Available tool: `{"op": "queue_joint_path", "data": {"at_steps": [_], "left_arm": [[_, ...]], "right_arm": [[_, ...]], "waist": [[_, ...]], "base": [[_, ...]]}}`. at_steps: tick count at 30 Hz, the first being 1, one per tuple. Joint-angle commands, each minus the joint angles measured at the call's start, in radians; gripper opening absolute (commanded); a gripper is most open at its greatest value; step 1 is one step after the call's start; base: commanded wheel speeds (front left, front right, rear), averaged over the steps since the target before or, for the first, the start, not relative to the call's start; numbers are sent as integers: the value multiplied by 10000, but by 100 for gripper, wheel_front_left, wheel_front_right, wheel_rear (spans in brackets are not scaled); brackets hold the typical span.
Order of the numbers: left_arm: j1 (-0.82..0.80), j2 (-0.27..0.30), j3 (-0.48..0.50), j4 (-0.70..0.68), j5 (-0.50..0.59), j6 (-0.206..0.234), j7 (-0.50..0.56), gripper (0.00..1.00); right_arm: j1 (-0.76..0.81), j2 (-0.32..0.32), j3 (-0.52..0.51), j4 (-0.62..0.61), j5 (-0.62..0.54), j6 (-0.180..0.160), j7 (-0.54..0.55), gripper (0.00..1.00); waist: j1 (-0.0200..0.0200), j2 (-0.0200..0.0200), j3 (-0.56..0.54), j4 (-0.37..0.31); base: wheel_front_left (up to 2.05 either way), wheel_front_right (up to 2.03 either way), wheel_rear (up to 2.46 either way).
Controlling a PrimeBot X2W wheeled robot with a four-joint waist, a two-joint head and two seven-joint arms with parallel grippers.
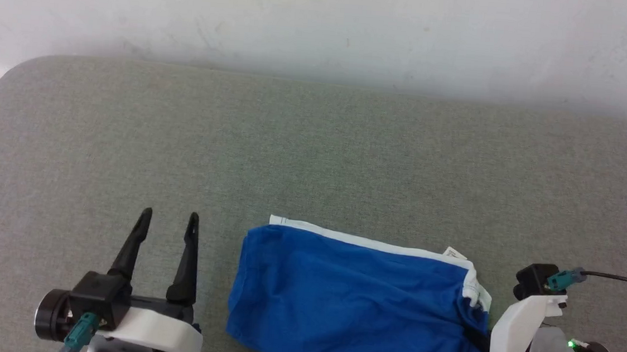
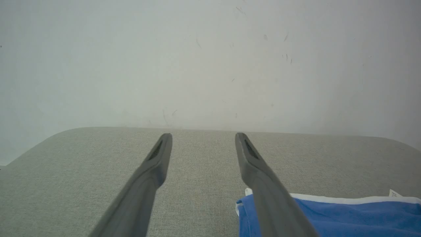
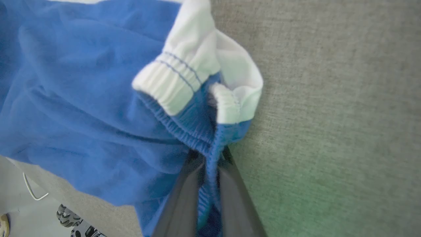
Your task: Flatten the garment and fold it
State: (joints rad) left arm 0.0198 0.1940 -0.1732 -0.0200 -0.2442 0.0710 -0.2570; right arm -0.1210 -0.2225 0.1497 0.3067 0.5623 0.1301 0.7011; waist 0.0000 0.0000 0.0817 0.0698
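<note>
The garment is bright blue and lies spread near the front of the grey table, with a white band along its far edge and a small white label tag at the right. My right gripper is at the garment's right end. In the right wrist view it is shut on a gathered blue edge of the garment, just below the white elastic band. My left gripper stands open to the left of the garment, apart from it. In the left wrist view it holds nothing, and the garment lies at the lower right.
The grey padded table has a rounded far-left corner and meets a white wall at the back. Bare table surface stretches behind and to the left of the garment. Past the table's near edge, the floor and a wheel show.
</note>
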Motion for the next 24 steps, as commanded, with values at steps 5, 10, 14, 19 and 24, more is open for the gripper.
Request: {"op": "queue_joint_path", "data": {"at_steps": [5,10,14,19,24], "left_arm": [[122,-21,238,120,202,-94,-47,100],[212,-135,323,157,223,-146,-47,100],[213,-236,368,177,266,-193,-47,100],[193,-301,461,286,281,-322,-47,100],[110,-369,459,329,349,-426,-47,100]], "right_arm": [[437,-302,-266,-743,70,6,-405,0],[885,-637,-1514,-1124,10,6,-288,0],[1103,-557,-2519,-1294,10,6,100,0],[1059,261,-2411,-2101,1514,6,1357,0],[952,770,-1861,-2813,2683,6,2088,0]], "waist": [[0,0,-204,-310],[0,0,-281,-428],[0,0,-274,-459],[0,0,-280,-461],[0,0,-241,-337]], "base": [[0,0,0],[0,0,0],[0,0,0],[0,0,0],[0,0,0]]}}
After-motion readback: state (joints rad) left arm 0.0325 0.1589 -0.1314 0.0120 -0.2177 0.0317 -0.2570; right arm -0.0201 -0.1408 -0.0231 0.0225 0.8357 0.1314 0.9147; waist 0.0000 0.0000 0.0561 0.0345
